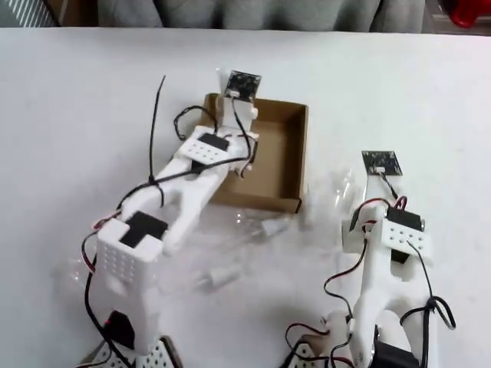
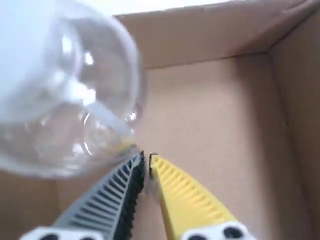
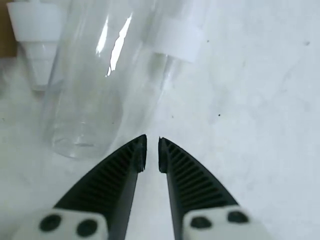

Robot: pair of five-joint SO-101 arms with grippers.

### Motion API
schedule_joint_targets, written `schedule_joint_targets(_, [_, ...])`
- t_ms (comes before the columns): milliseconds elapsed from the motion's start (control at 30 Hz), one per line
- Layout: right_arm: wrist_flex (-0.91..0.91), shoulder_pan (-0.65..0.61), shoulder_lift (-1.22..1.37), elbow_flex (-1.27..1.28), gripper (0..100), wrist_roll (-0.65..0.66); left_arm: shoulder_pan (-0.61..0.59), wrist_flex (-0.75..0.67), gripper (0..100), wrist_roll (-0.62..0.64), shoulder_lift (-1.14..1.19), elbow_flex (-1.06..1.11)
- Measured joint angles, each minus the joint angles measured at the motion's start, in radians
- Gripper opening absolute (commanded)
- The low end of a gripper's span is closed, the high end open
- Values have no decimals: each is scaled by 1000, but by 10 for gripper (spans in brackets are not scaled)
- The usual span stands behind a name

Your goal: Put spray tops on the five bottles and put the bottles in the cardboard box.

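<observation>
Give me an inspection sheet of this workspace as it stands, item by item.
Surface: white table; no spills seen.
Job's things: open brown cardboard box mid-table; one clear plastic bottle inside it; more clear bottles with white spray tops lying on the table before the box, count unclear.
Clutter: nothing seen.
Grippers: left gripper, grey and yellow fingers nearly together, empty, inside the box beside the bottle; right gripper, black fingers nearly together, empty, low over the table by the lying bottles.
Cables: black and red wires on both arms; one black cable arcs over the table.
Surroundings: grey drapery behind the table; red object at the far corner.
</observation>
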Motion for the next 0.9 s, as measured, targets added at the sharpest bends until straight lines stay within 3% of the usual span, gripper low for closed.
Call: schedule_joint_targets(900, [0,0,0,15,17,0,-48,-25,20,-38,0,-21])
